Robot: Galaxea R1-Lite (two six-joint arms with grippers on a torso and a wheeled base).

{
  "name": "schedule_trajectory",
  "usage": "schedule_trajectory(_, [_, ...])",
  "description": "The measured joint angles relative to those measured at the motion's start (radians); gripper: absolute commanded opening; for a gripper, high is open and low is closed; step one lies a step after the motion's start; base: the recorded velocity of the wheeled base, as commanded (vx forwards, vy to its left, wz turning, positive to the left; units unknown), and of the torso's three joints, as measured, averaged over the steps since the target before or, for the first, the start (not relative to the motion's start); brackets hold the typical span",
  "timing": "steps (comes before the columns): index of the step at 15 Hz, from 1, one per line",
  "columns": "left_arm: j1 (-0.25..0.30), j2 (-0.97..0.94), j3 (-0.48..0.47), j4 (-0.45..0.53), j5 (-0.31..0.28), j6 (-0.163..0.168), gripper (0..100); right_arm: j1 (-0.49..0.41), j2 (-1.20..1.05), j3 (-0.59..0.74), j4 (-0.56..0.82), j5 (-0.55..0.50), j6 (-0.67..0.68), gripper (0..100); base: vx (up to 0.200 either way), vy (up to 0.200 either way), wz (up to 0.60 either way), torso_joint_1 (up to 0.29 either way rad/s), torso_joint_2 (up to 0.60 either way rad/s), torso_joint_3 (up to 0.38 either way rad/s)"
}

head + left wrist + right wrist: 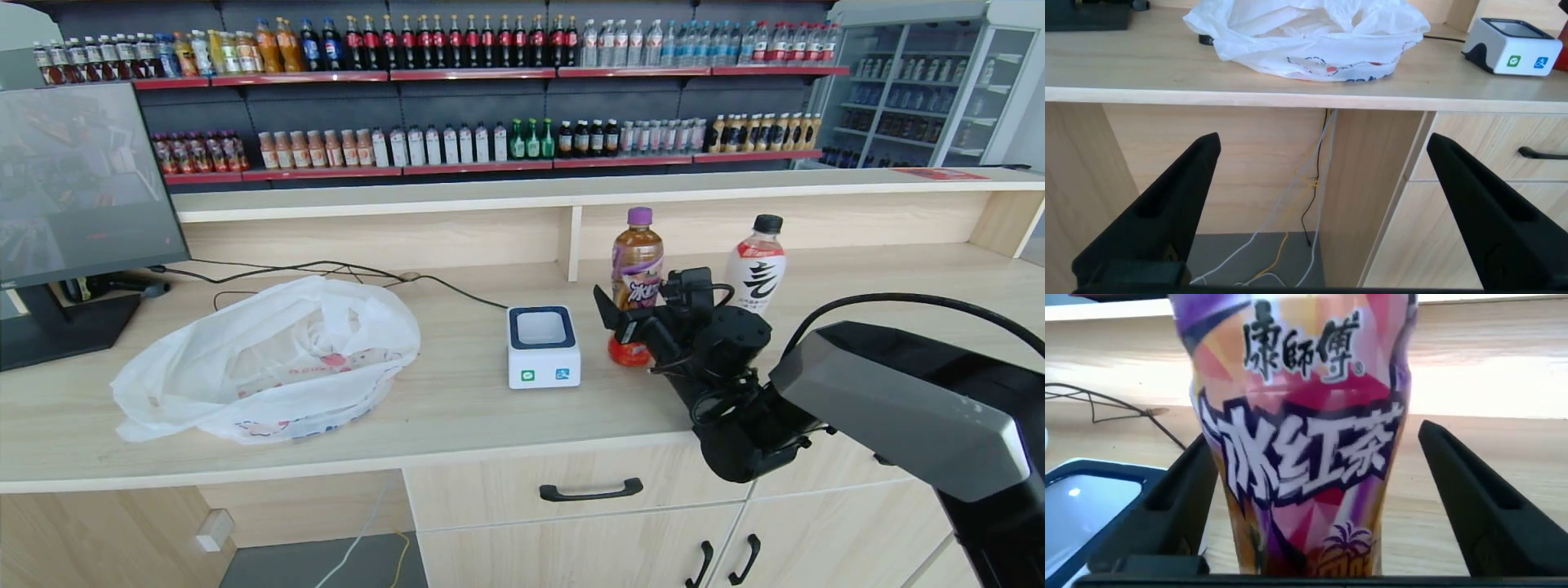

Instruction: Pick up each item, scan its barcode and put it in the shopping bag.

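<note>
A tea bottle (637,261) with a purple cap and colourful label stands upright on the wooden counter, right of the white scanner (543,345). My right gripper (633,322) is open around its lower part. In the right wrist view the tea bottle (1298,441) sits between the two fingers, with a gap on one side. A white bottle (756,265) with a black cap stands just right of it. The white shopping bag (269,359) lies crumpled and open on the counter's left. My left gripper (1323,212) hangs open below the counter's front edge, holding nothing.
A monitor (82,180) on a black stand occupies the far left, with cables (326,269) trailing behind the bag. A raised ledge (571,196) runs along the counter's back. Drawers with black handles (590,492) sit below. Loose wires (1306,196) hang under the counter.
</note>
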Motion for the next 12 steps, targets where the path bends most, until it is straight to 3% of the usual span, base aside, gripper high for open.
schedule_trajectory(7, [0.000,0.000,0.000,0.000,0.000,0.000,100,0.034,-0.037,0.030,0.001,-0.034,0.020,0,0.000,0.000,0.00,0.000,0.00,0.000])
schedule_trajectory(12, [0.000,0.000,0.000,0.000,0.000,0.000,100,0.036,-0.104,0.140,0.000,-0.033,0.023,0,0.000,0.000,0.00,0.000,0.00,0.000])
